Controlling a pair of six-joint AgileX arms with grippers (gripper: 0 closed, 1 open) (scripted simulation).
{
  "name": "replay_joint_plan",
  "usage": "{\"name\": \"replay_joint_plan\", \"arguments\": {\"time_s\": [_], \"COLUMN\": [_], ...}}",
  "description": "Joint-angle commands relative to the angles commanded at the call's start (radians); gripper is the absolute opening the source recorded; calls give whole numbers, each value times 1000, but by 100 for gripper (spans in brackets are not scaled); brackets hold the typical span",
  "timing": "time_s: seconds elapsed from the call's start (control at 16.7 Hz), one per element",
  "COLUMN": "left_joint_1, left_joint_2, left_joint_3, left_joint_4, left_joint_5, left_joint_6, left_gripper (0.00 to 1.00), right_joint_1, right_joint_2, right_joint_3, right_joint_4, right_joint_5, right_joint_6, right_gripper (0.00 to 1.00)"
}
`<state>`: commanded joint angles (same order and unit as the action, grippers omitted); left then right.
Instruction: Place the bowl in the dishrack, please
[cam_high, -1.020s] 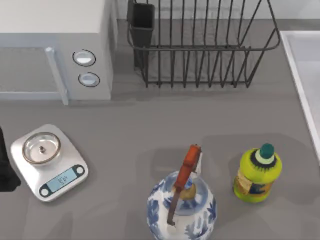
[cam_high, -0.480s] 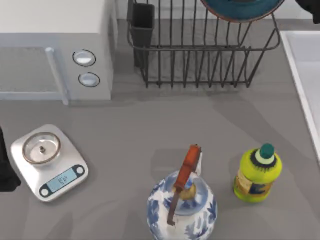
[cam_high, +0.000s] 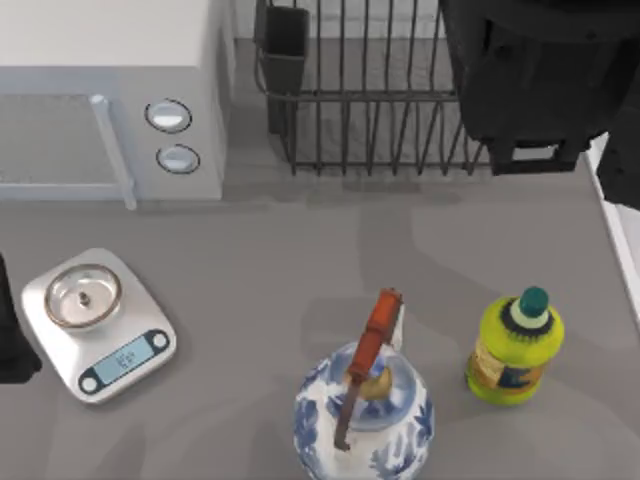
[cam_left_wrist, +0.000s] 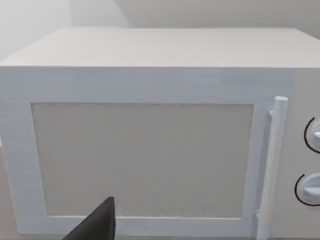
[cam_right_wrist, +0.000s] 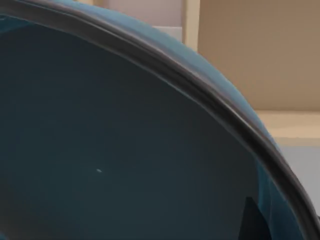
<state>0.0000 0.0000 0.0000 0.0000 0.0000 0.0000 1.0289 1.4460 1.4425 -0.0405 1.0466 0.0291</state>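
The bowl (cam_right_wrist: 110, 150) is dark teal-blue with a thin dark rim and sits very close in the right wrist view, where one dark fingertip (cam_right_wrist: 251, 220) shows against its edge. My right arm (cam_high: 530, 80) hangs over the right half of the black wire dishrack (cam_high: 360, 97) and covers the bowl from above. My right gripper is shut on the bowl. The rack's dark cutlery cup (cam_high: 285, 45) stands at its back left corner. My left arm (cam_high: 10, 345) is parked at the table's left edge, facing the microwave (cam_left_wrist: 150, 150).
A white microwave (cam_high: 110, 90) stands at the back left beside the rack. A steel-pan scale (cam_high: 100, 325) sits front left. The blue-and-white jar (cam_high: 365, 420) and a yellow-green bottle (cam_high: 515, 350) stand at the front. A white tray (cam_high: 620, 170) lines the right edge.
The bowl came in over the rack's back right half a second ago. My right arm has since moved forward over the rack and now hides it from above. The left arm stayed still.
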Motion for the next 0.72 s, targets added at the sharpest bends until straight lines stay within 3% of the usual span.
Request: {"name": "replay_joint_plan", "arguments": {"time_s": [0.48,0.72], "left_joint_1": [0,0], "left_joint_2": [0,0], "left_joint_3": [0,0], "left_joint_4": [0,0], "left_joint_5": [0,0], "left_joint_6": [0,0], "left_gripper": [100,100], "right_joint_1": [-5,-93], "right_joint_2": [14,152], "right_joint_3": [-2,-14], "right_joint_4": [29,180], "right_joint_5": [5,-65], "right_joint_6": [3,2], "right_gripper": [0,0]}}
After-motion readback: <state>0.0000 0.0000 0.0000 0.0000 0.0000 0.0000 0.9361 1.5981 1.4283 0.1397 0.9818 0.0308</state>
